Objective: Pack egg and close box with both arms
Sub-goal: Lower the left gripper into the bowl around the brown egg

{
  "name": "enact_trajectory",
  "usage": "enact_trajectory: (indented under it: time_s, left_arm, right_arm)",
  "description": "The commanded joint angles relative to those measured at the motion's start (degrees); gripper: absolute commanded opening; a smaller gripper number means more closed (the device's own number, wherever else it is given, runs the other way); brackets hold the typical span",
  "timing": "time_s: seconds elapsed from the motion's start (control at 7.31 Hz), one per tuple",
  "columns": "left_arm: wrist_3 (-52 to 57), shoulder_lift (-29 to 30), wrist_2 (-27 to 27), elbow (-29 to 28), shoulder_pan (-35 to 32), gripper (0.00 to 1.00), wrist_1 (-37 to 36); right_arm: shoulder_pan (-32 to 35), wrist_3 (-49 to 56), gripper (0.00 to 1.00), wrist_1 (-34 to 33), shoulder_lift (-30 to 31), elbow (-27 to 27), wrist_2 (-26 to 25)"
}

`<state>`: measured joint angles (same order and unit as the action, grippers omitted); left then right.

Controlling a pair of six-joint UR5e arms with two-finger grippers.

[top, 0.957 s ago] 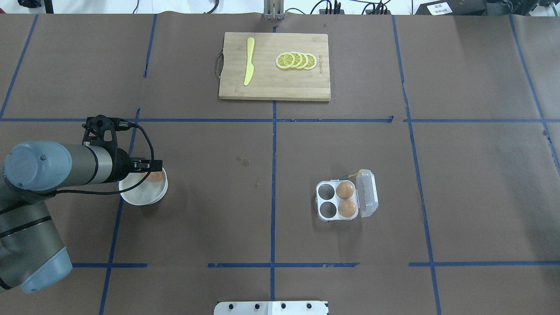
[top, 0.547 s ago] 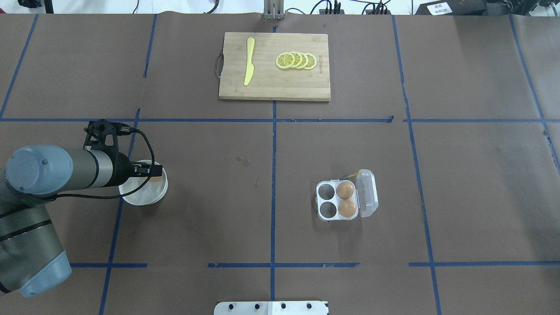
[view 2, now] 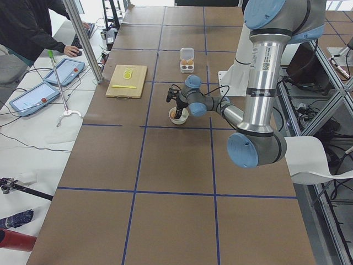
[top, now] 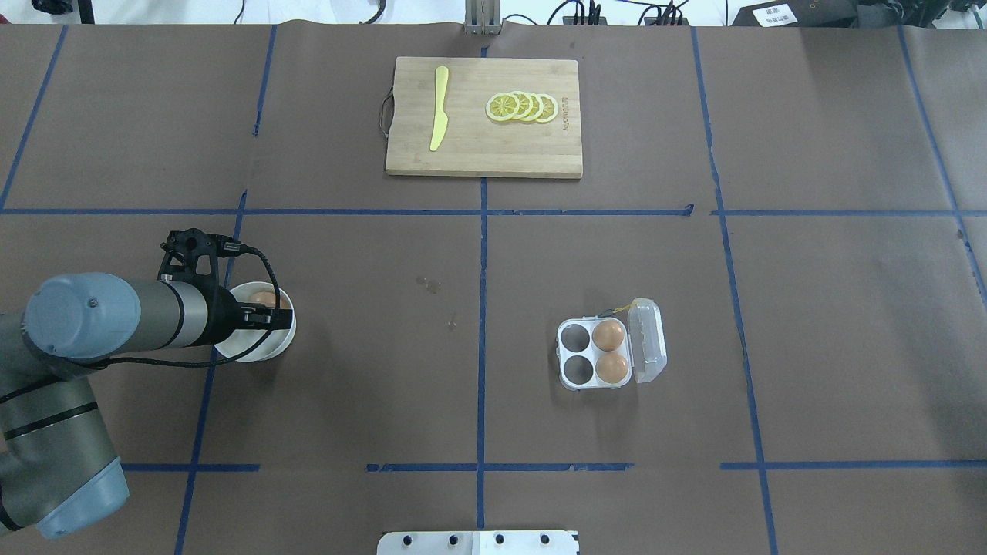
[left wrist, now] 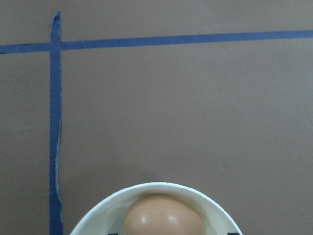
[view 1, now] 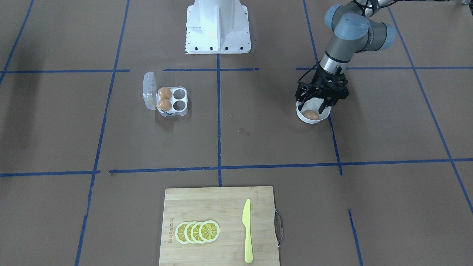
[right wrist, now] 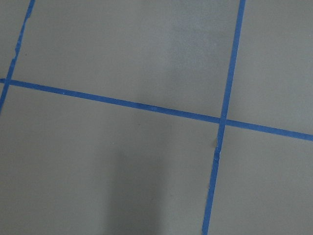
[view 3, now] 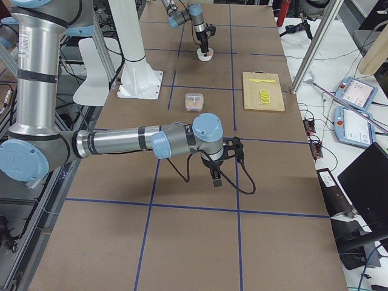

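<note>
Drew the left jaws toward the near side of the bowl (top: 287, 343) over the last second, baring the egg (top: 262, 298) just past their tips on the far side. Reads as lining up for the pick, with no grasp made yet. Leaves the box (top: 560, 356) well apart to the right, lid swung open, two right cells filled and two left cells free.

Facing the robot across the desk (view 1: 258, 140): shows the left jaws spread wide and holding nothing, hanging just above the egg (view 1: 311, 115) and straddling it.

Through the left wrist: puts the egg (left wrist: 164, 218) centred at the lower edge, inside the bowl (left wrist: 105, 215), squarely on the jaws' line. Probably calls for only a straight drop and a gentle close.

From the end at the robot's right: finds the right jaws over bare desk, well apart from the box (view 3: 194, 101); cannot tell whether spread or closed.

Through the right wrist: nothing but desk and blue tape (right wrist: 146, 107).
</note>
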<state>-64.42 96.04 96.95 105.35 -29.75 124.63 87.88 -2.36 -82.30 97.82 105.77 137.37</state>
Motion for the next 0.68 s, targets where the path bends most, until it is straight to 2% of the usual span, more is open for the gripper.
enact_trajectory:
  time_s: [0.0,0.55]
  left_arm:
    - [0.00,-0.41,-0.01,-0.14,0.13,0.76,0.00]
    - [0.00,-0.68,-0.09,0.12,0.13,0.76,-0.09]
  right_arm:
    - [0.01,0.08,1.00,0.03,0.00,-0.03,0.00]
    - [0.01,0.17,1.00,0.03,0.35,0.05,-0.09]
